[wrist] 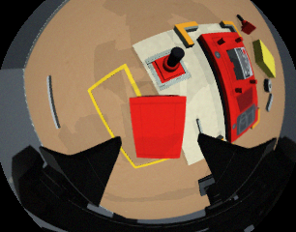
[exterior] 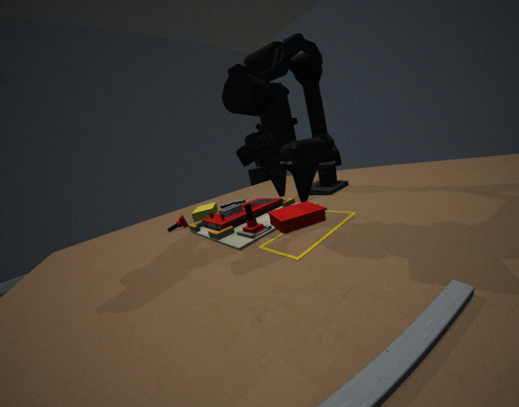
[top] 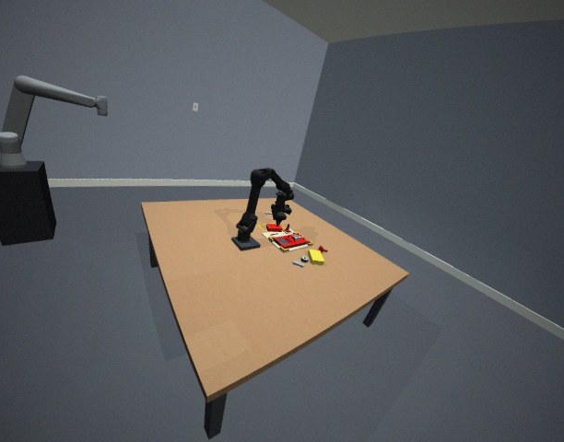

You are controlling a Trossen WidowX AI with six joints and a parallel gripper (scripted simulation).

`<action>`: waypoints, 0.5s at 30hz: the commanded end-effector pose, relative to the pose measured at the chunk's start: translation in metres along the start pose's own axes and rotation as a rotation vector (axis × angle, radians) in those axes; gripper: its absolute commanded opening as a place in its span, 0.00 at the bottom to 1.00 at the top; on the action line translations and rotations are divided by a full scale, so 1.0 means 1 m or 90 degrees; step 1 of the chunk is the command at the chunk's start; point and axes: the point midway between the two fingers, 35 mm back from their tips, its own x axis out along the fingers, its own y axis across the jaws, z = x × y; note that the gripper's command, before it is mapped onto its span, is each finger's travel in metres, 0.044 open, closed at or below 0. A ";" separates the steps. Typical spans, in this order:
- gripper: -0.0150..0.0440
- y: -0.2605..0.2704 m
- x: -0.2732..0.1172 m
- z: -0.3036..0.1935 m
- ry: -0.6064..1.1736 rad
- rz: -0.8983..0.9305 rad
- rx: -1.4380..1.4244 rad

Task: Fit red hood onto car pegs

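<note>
The red hood (top: pixel 274 227) (exterior: pixel 297 217) (wrist: pixel 158 128) lies roof up, partly inside the yellow outline (exterior: pixel 325 237) (wrist: pixel 103 115) and beside the pale board. My gripper (exterior: pixel 292 197) (wrist: pixel 160 139) is open and empty. It hangs above the hood, one finger to each side of it in the wrist view. The red car chassis (top: pixel 290 241) (exterior: pixel 260 204) (wrist: pixel 217 63) sits in the jig between orange-topped corner stops. The grey engine block (top: pixel 296 236) (exterior: pixel 230 210) (wrist: pixel 240 63) is on its deck, with short red pegs around it. The hood's corner holes are not visible.
A red piece with an upright black post (exterior: pixel 250 220) (wrist: pixel 171 65) stands on the pale board (exterior: pixel 238 242) (wrist: pixel 144 46). Beyond the chassis are a yellow block (top: pixel 316 257) (exterior: pixel 204 211) (wrist: pixel 264 58) and a red-black part (top: pixel 322 249) (exterior: pixel 179 222) (wrist: pixel 247 25). A grey strip (exterior: pixel 409 346) (wrist: pixel 53 101) lies apart.
</note>
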 end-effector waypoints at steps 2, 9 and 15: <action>1.00 0.000 0.005 -0.002 0.004 0.000 0.003; 1.00 0.000 0.010 -0.002 0.004 0.000 0.003; 1.00 0.000 0.014 -0.002 0.004 0.000 0.003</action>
